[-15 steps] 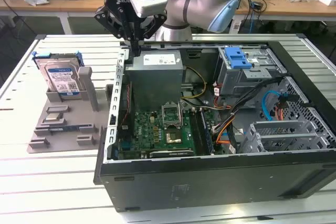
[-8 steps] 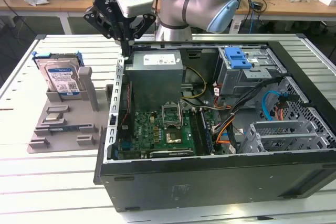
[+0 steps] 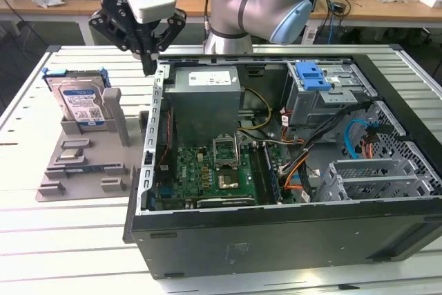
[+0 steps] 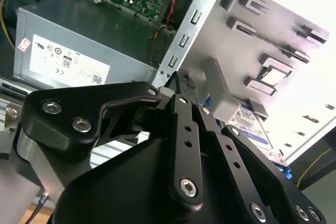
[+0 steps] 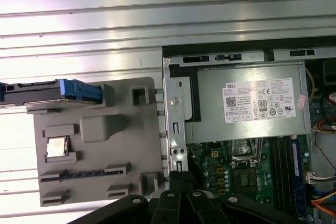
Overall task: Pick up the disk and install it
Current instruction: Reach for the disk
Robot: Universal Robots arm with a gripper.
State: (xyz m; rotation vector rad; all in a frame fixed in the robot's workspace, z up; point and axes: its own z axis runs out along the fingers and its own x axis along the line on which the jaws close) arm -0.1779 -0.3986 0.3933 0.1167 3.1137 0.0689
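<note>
Looking at the exterior view first, I am seeing the gripper hanging over the table, just above the wall of the open computer case that is facing the exterior view's left. Its fingers are pressing together into one point and are carrying nothing. The disk is standing upright on its edge in the grey fixture, at the fixture's end nearest the table's far edge. The fixture is lying just beside the case on the exterior view's left. The disk is sitting apart from the gripper, lower and toward the exterior view's left. Inside the case, the power-supply box is sitting by the far wall and a blue bracket is resting on the drive cage.

Turning to the second wrist view, I am watching the gripper with its black fingers lying against each other at the tips, nothing between them. Beyond them the disk is showing its label behind a post of the fixture, well clear of the tips.

Checking the first wrist view, I am finding the gripper shut tight over the case wall, between the fixture and the power-supply box. The disk is showing edge-on at the fixture's corner, untouched.
</note>
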